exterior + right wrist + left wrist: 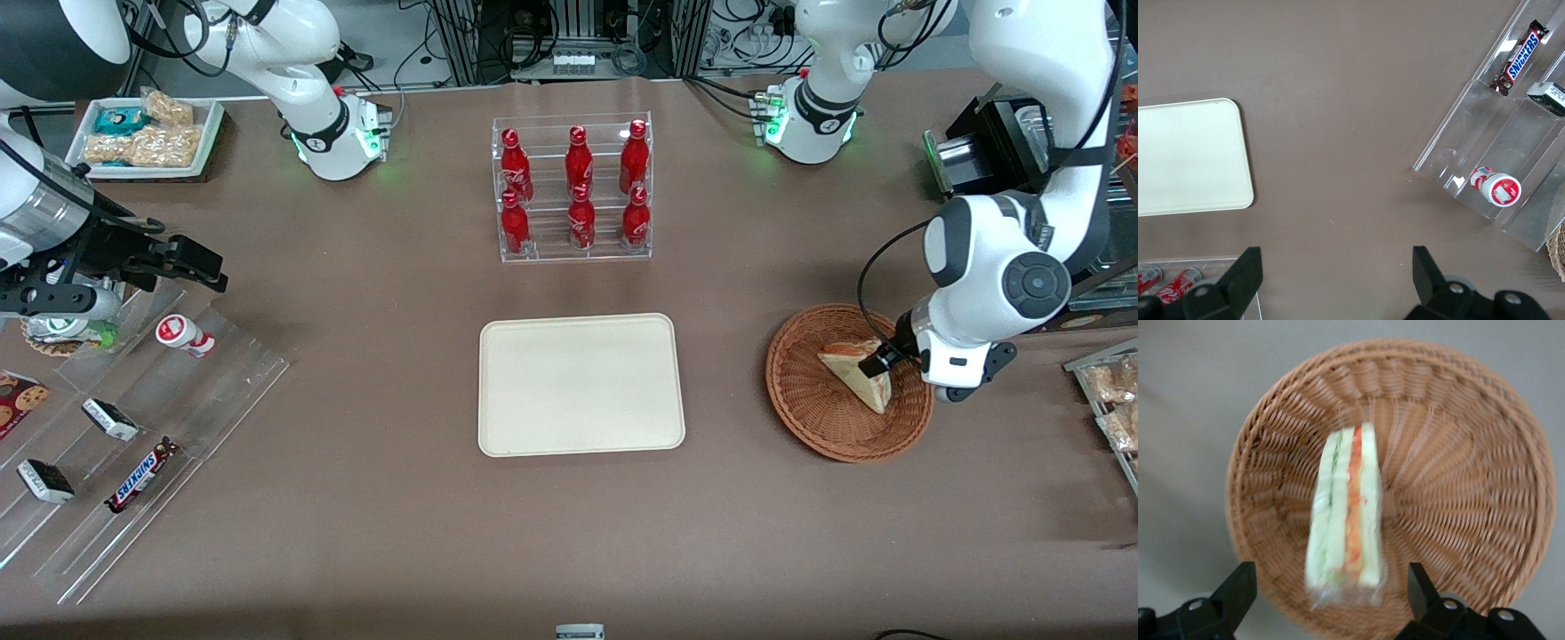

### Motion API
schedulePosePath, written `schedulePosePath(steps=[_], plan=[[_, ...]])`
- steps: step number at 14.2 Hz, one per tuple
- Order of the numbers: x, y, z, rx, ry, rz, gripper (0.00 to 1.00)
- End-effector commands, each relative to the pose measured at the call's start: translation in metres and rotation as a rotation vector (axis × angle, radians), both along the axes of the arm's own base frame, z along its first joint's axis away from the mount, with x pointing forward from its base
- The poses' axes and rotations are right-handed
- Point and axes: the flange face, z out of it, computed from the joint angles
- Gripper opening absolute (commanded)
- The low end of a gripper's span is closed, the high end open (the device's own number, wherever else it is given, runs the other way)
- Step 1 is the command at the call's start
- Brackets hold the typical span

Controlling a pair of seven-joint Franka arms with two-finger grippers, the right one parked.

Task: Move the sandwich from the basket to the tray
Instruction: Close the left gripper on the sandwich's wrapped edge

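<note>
The brown surface (373, 498) carries, in its middle, the cream tray (581, 384), which holds nothing. A clear rack (572, 188) with six red bottles stands farther from the front camera than the tray. Toward the working arm's end lies the round wicker basket (836, 418), and the sandwich (859, 373) is inside it. In the left wrist view the sandwich (1346, 520) stands on its bread edge in the basket (1458, 487), wrapped in clear film, showing pale bread with one green and one orange-red filling layer. The left arm bends down over the basket with its wrist low. The tool (880, 360) is well above the sandwich; its two fingers (1238, 587) are apart, not yet down at the sides of the wedge, not touching it
</note>
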Motion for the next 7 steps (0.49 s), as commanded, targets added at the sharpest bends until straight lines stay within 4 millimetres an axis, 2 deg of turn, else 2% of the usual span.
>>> schedulePosePath(steps=[1,2,3,4,5,6,7], plan=[[-0.013,0.001,-0.025,0.008,-0.044,0.123,1.0],[-0.014,0.002,-0.032,0.008,-0.036,0.13,1.0],[-0.014,0.001,-0.037,0.008,-0.027,0.139,0.94],[-0.013,0.001,-0.04,0.009,-0.024,0.174,0.69],[-0.011,0.002,-0.041,0.011,-0.027,0.218,0.38],[-0.008,0.002,-0.043,0.012,-0.026,0.241,0.22],[-0.004,0.001,-0.049,0.015,-0.02,0.273,0.12]])
